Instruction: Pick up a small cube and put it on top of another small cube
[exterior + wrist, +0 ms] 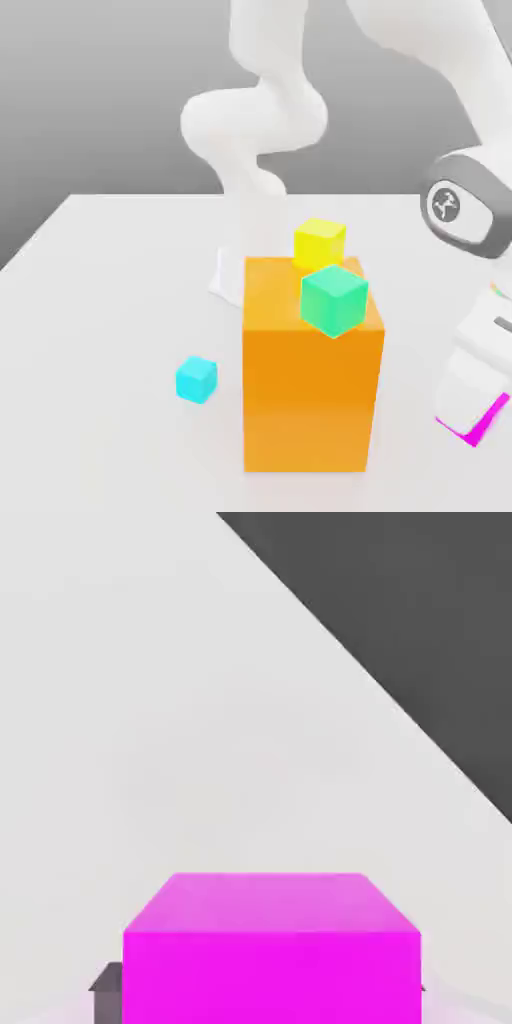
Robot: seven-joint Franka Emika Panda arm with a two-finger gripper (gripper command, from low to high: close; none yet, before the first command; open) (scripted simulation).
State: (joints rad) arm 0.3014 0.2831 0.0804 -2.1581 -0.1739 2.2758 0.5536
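The magenta cube (pixel 488 421) is held between the claw's (pixel 472 398) two fingers, at the exterior view's right, gripped by opposite sides, presumably so its underside is left free for stacking. The cyan cube (pixel 196 380) is seen on the table (pixel 90 300), left of the orange block (pixel 308 400), its top uncovered to serve as the base

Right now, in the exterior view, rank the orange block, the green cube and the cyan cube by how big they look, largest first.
1. Orange block, by far the largest
2. Green cube
3. Cyan cube, clearly smaller than the green one
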